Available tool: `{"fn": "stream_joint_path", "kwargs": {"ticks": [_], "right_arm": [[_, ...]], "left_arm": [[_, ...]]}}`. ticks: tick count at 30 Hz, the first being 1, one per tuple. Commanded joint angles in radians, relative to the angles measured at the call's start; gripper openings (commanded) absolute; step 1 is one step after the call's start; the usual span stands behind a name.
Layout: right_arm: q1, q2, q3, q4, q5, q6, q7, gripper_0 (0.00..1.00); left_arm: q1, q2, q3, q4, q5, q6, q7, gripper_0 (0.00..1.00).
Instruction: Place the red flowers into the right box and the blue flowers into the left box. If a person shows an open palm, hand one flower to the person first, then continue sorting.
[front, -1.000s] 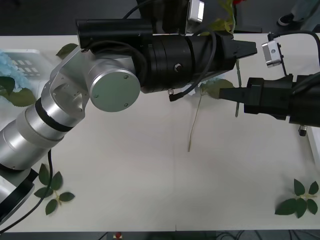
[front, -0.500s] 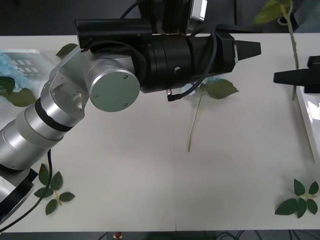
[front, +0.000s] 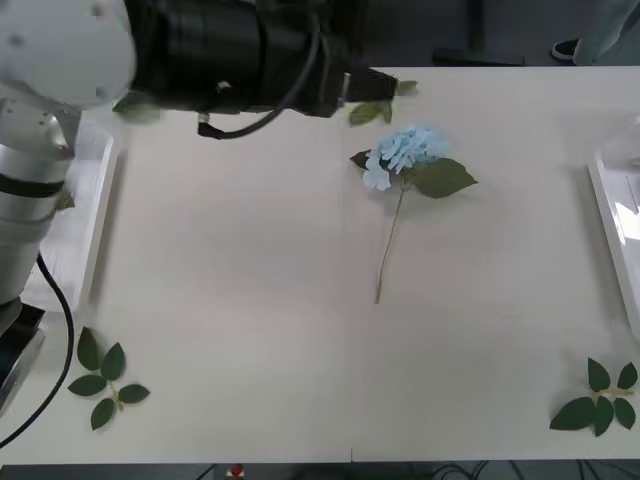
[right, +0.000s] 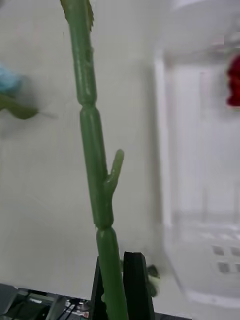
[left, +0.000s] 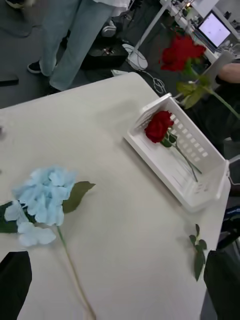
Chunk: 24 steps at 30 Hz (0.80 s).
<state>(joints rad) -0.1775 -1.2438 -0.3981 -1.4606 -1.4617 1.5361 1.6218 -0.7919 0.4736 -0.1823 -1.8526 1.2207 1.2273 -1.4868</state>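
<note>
A blue flower (front: 408, 150) lies in the middle of the table, stem toward me; the left wrist view has the blue flower (left: 44, 200) close ahead. My left gripper (front: 372, 86) hovers open just behind and left of its bloom, nothing between its fingers (left: 13, 280). My right gripper (right: 117, 287) is shut on the green stem (right: 92, 150) of a red flower (left: 180, 50), held in the air above the right box (left: 200, 195). One red flower (left: 159, 126) lies inside that box (right: 162, 150). The left box (front: 98, 225) is partly hidden by my left arm.
Loose leaf sprigs lie at the front left (front: 103, 381) and front right (front: 600, 398) of the table. Another leaf (front: 366, 112) sits under the left gripper. The right box's rim (front: 605, 215) runs along the table's right edge.
My left arm has swung back and to the left, uncovering the blue flower. My right arm has carried the red flower to the right, out of the front view.
</note>
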Motion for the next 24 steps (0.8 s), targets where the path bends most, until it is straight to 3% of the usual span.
{"fn": "stream_joint_path", "kwargs": {"ticks": [1,3,5,9,19,24], "right_arm": [[-0.016,-0.017,-0.016,0.046,0.124,0.009,-0.011,0.0],[-0.014,-0.017,-0.016,0.057,0.158,0.009,-0.008,0.0],[-0.016,0.004,-0.013,0.088,0.276,-0.001,-0.003,0.0],[-0.016,0.055,-0.013,0.111,0.426,-0.03,0.007,0.0],[-0.014,0.191,-0.002,0.115,0.718,-0.074,0.006,0.0],[-0.016,0.21,0.059,0.114,0.762,-0.137,-0.011,0.0]], "left_arm": [[-0.012,0.005,0.11,0.131,0.172,0.127,-0.277,1.0],[-0.012,0.005,0.136,0.171,0.203,0.155,-0.345,1.0],[-0.012,0.007,0.207,0.326,0.266,0.235,-0.595,1.0],[-0.015,0.01,0.268,0.426,0.256,0.302,-0.808,1.0],[-0.015,0.013,0.451,0.437,0.16,0.468,-1.02,1.0],[-0.015,0.013,0.534,0.447,0.135,0.541,-1.087,1.0]]}}
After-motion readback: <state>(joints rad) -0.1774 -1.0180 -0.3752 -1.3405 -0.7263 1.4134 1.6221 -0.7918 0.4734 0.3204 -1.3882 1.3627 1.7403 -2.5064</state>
